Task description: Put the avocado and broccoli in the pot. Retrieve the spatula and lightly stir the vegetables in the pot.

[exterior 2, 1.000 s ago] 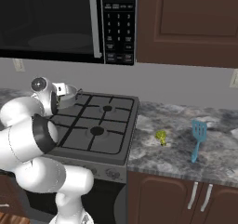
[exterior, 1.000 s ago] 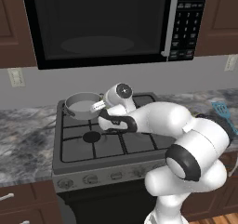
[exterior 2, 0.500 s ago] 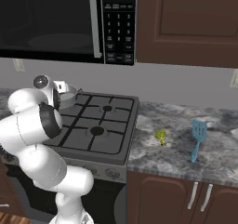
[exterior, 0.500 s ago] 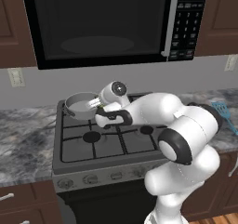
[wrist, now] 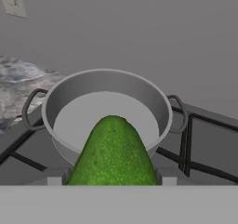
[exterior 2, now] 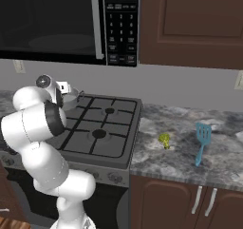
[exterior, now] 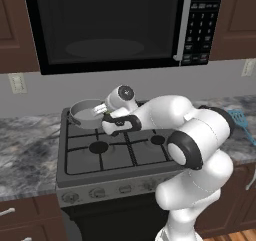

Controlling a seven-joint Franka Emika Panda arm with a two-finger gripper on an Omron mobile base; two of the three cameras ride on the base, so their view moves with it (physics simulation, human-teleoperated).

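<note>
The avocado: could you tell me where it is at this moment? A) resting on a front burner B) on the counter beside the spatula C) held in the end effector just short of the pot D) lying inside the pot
C: in the hand view the avocado sits between the fingers of the end effector, in front of the pot, whose pale inside holds nothing.

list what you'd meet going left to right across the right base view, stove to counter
pot → stove → broccoli → spatula
</note>
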